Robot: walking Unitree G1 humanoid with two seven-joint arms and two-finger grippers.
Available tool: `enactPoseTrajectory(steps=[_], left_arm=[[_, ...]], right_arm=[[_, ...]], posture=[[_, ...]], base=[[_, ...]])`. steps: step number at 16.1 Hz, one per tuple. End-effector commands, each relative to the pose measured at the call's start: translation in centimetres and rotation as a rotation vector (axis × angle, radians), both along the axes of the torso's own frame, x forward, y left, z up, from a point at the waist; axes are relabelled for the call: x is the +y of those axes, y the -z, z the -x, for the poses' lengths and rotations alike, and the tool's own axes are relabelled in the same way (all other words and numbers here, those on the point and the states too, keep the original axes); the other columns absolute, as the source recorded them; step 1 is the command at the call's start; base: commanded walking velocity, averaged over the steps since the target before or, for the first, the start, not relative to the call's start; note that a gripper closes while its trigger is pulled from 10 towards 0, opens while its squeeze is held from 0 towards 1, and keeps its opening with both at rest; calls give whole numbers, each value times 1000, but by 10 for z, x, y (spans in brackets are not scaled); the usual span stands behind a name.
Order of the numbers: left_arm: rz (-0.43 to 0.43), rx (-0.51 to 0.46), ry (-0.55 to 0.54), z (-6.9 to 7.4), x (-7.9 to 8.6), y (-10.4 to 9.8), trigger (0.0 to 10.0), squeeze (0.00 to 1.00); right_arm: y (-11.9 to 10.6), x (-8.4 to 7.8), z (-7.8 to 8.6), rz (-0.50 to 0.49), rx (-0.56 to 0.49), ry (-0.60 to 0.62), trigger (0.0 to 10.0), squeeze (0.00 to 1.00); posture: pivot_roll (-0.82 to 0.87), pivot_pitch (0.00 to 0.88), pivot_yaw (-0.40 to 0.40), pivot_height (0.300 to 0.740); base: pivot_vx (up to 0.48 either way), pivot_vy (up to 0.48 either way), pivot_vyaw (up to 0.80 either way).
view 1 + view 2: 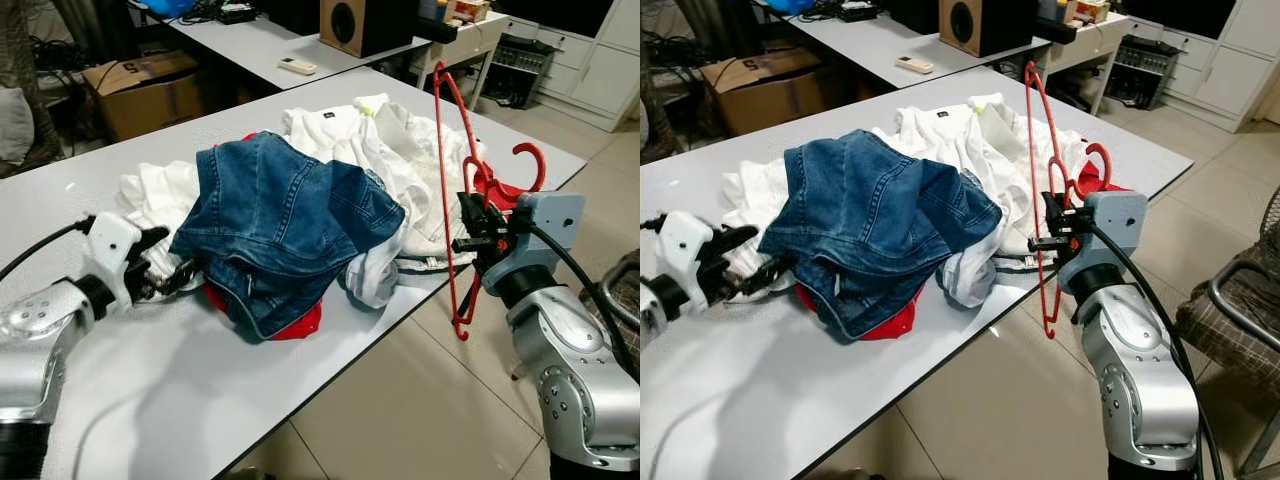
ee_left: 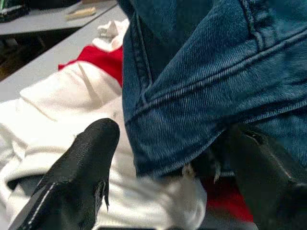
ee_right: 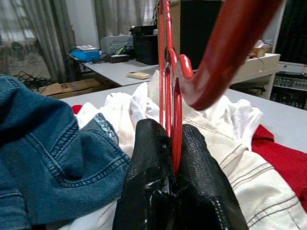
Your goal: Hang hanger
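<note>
- I see the red hanger [image 1: 450, 200] standing almost upright at the worktop [image 1: 130, 400] edge, just right of the clothes pile, its hook [image 1: 530, 160] curling out to the right.
- My right tool [image 1: 470, 228] is clamped tight on the hanger's thin bars; in the right wrist view both black fingers [image 3: 148, 167] press against the red plastic from either side.
- The hanger's lower end hangs past the worktop edge, over the tiled floor [image 1: 420, 400].
- The pile beside it: blue jeans [image 1: 280, 220] on top, white clothes [image 1: 390, 140] beneath and behind, a red garment [image 1: 295, 322] peeking out below the jeans.
- My left tool [image 1: 165, 270] sits at the pile's left side, fingers spread wide around the jeans' hem and the white cloth, not closed.
- Behind the pile stands a second desk with a remote [image 1: 297, 66] and a speaker [image 1: 355, 22].
</note>
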State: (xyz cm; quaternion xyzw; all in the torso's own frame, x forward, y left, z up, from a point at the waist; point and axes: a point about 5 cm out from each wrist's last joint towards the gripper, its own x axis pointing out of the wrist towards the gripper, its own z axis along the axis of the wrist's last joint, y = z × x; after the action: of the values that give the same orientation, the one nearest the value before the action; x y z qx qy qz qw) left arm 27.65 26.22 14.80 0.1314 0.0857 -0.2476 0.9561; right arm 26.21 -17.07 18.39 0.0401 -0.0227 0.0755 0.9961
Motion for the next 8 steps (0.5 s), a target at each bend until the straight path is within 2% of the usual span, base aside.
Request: enactPoseTrajectory(steps=[1,3,4,5,8], left_arm=[[59,-47,22,-5,-7,-6,2588,0],[125,-72,45,-4,-9,-11,2235,0],[156,-85,54,-3,-10,-13,1373,0],[187,-108,49,-4,-10,-14,0,0],[238,-146,60,-8,-16,-20,0,0]], right_arm=[[-3,-2,0,-1,-9,3,10000,0],[-3,-3,1,1,-9,7,10000,0],[-3,-4,2,2,-9,9,10000,0],[-2,-4,2,3,-8,10,10000,0],[-2,-3,1,3,-8,2,10000,0]], posture=[[-153,0,27,740],[-157,0,28,740],[-157,0,27,740],[-156,0,25,740],[-154,0,22,740]], base=[[0,0,0],[0,0,0],[0,0,0],[0,0,0],[0,0,0]])
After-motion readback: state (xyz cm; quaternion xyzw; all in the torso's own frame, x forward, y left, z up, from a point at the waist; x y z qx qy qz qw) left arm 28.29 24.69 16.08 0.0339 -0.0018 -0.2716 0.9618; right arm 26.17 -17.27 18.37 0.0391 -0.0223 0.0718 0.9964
